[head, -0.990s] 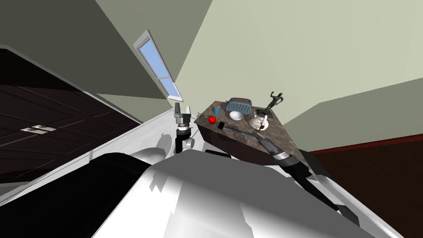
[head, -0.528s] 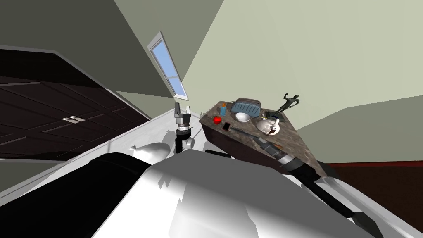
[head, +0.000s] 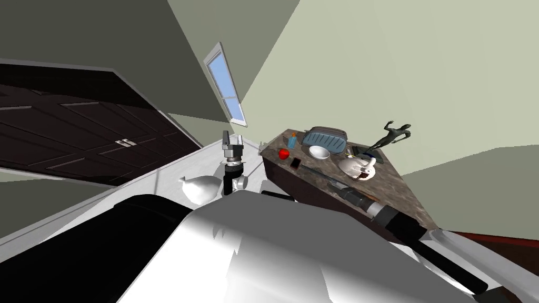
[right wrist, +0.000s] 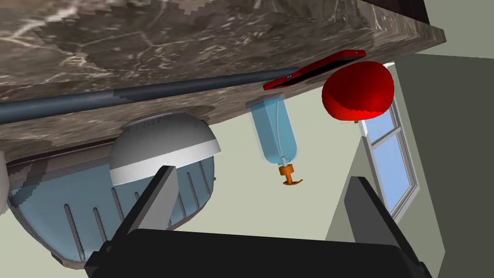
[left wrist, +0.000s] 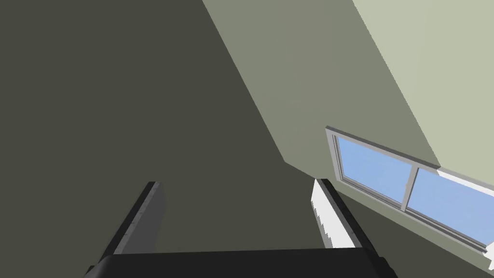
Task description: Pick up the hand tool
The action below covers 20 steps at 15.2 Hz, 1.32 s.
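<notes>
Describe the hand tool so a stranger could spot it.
Find the dark marbled counter by the pale green wall. On it a thin, dark grey rod lies flat, one end beside the red phone. Its neighbours, apple, bowl and bottle, are short and rounded; it alone is long and straight.

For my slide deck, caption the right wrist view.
Open right gripper faces a dark rod-like tool on the marble counter.

Long, thin, dark grey-blue hand tool (right wrist: 144, 92), a plain straight rod, lying flat on the marbled counter (right wrist: 193, 34) before me, one end just beside the red phone (right wrist: 313, 70)
</notes>
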Available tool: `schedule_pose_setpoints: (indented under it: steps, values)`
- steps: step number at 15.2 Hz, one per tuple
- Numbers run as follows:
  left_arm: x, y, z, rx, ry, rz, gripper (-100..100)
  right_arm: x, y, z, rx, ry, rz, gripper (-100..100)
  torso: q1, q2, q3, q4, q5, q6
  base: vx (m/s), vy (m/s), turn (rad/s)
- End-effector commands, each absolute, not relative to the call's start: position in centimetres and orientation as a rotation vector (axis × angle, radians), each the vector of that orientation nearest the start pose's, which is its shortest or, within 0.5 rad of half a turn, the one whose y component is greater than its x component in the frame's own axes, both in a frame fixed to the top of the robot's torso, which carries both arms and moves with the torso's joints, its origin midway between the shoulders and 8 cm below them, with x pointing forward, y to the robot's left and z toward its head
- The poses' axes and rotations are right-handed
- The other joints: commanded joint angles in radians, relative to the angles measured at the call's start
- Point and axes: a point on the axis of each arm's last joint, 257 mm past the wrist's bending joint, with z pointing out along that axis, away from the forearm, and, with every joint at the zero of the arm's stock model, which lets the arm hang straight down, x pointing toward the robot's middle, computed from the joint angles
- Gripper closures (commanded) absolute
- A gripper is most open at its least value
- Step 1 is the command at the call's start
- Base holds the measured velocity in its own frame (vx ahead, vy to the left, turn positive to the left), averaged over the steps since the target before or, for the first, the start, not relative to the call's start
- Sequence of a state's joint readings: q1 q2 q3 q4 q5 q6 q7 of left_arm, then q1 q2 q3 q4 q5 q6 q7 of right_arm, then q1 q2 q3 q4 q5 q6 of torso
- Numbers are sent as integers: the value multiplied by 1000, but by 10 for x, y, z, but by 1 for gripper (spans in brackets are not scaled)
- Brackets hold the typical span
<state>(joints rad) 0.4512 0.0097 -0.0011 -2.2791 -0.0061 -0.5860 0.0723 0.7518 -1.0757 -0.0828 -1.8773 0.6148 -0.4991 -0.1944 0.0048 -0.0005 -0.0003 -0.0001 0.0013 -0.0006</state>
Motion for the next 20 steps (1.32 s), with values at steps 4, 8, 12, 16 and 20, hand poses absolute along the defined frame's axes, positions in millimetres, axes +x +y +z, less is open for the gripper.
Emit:
schedule_pose_setpoints:
  steps: [4,8,12,16,20]
  values:
    - [331,268,55,-566,516,-1414,0,275,-407,-294,-306,2224,435,-100,0,0,0,0,0,0,16,59,170]
    - [331,268,55,-566,516,-1414,0,266,-429,-301,-400,2295,367,-100,1,0,0,0,0,0,19,66,176]
    - [331,268,55,-566,516,-1414,0,246,-467,-314,-519,2406,258,-100,0,0,0,0,0,0,24,55,200]
    - [331,268,55,-566,516,-1414,0,224,-502,-323,-627,2505,161,-100,-1,0,0,0,0,0,26,42,143]
    - [331,268,55,-566,516,-1414,0,202,-537,-327,-746,2600,70,-100,0,0,0,0,0,0,34,52,194]
